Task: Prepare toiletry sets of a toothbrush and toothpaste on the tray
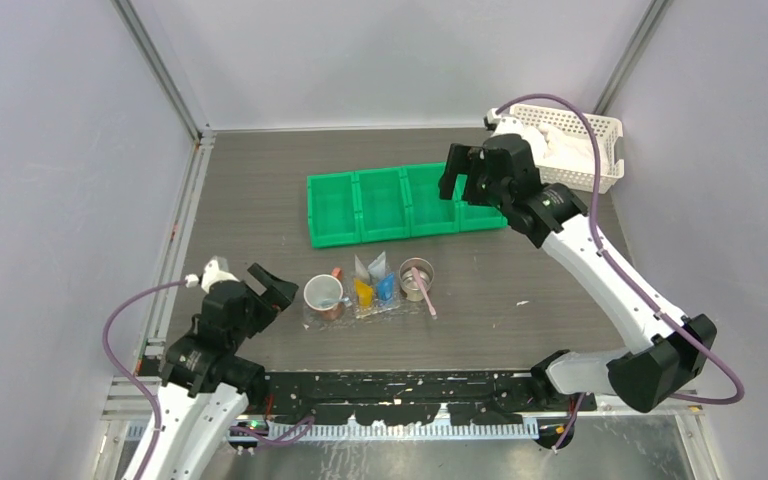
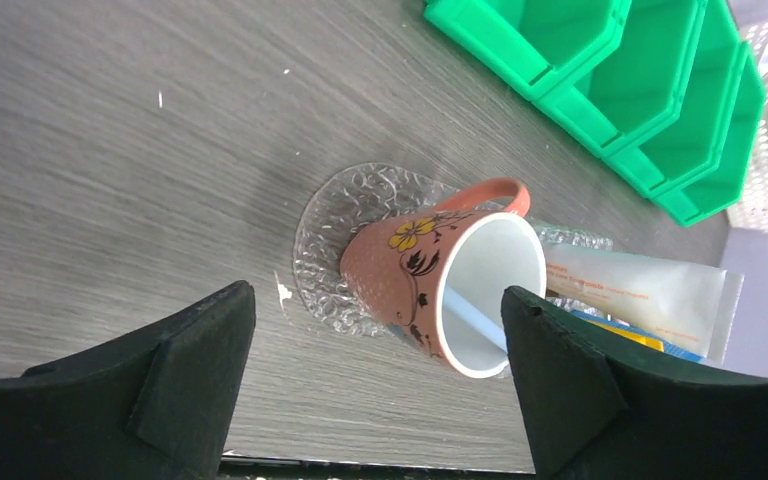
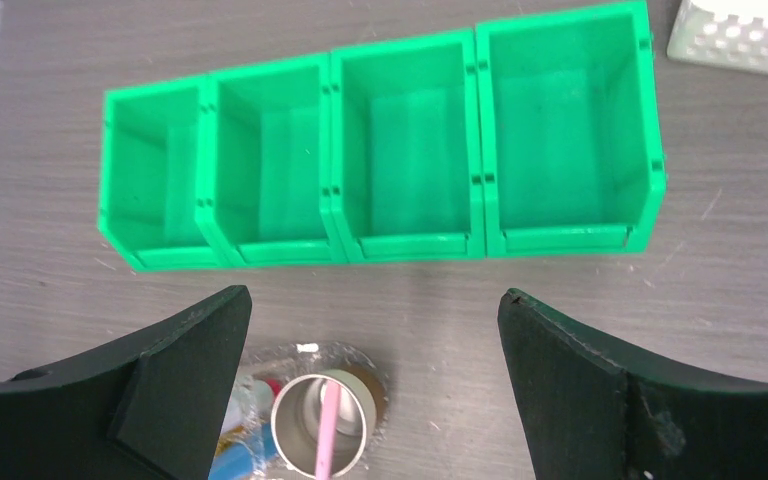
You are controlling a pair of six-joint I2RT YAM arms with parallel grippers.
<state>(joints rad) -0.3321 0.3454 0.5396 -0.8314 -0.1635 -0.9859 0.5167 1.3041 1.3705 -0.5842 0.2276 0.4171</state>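
1. Starting at the near-left edge of the bench (image 1: pixel 260 200), the left end effector (image 1: pixel 272 283) sits low with its fingers spread wide and nothing between them. It faces the terracotta mug.
2. The terracotta mug (image 1: pixel 323 295), flower-patterned, stands upright on the left end of the tray (image 2: pixel 325 225), a clear embossed piece. A pale blue stick (image 2: pixel 472 318) leans inside the mug; what it is cannot be told.
3. The toothpaste lies on the middle of the tray, between the mug and the grey cup: two white tubes (image 2: pixel 640 288), a yellow tube (image 1: pixel 364 292) and a blue tube (image 1: pixel 386 288), packed close together.
4. The grey cup (image 1: pixel 416 275) stands at the tray's right end. The pink toothbrush (image 1: pixel 428 300) stands in it, leaning out over the near rim.
5. Open bench lies on both sides of this row, and a strip separates it from the bin beyond.
6. The green four-compartment bin (image 1: pixel 380 205) lies across mid-bench.
7. The right end effector (image 1: pixel 465 182) hangs above the bin's right end, fingers wide apart and gripping nothing.
8. The white lattice basket (image 1: pixel 572 140) occupies the far-right corner, partly hidden by that arm.
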